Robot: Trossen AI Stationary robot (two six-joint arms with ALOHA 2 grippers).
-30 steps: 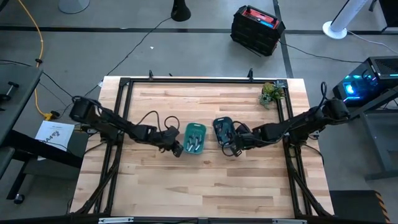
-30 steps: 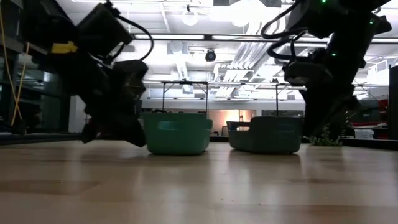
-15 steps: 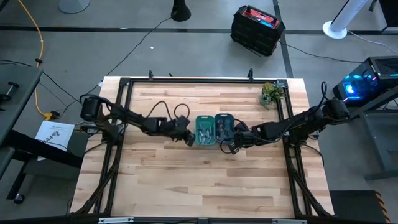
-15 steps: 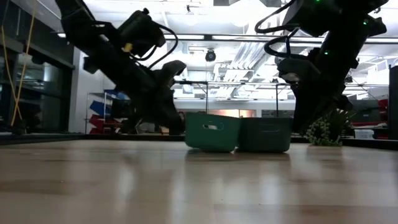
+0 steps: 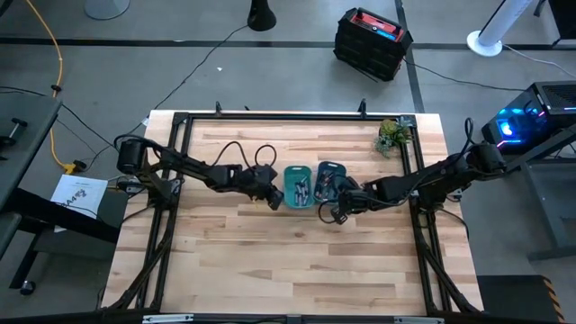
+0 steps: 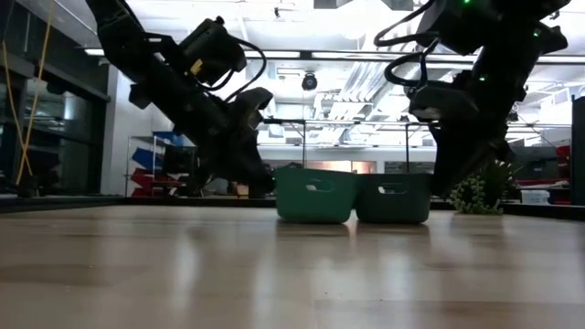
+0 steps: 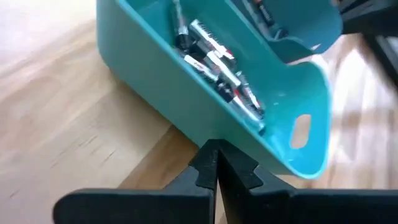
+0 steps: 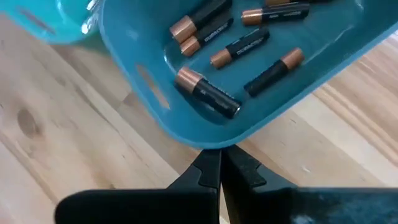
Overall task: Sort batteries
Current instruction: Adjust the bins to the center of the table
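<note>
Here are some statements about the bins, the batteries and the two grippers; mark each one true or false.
1. The two teal bins stand side by side at the table's middle. True: left bin, right bin.
2. Both bins are empty. False: each holds batteries.
3. The right bin's batteries have copper-coloured ends. True.
4. The left gripper is wide open. False: its fingers are shut, at the left bin's side.
5. The right gripper is lifting its bin. False: both bins rest on the table.

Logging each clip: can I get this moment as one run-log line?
left gripper: shut, beside left bin | right gripper: shut, beside right bin | bins: side by side, mid-table | batteries: in both bins
</note>
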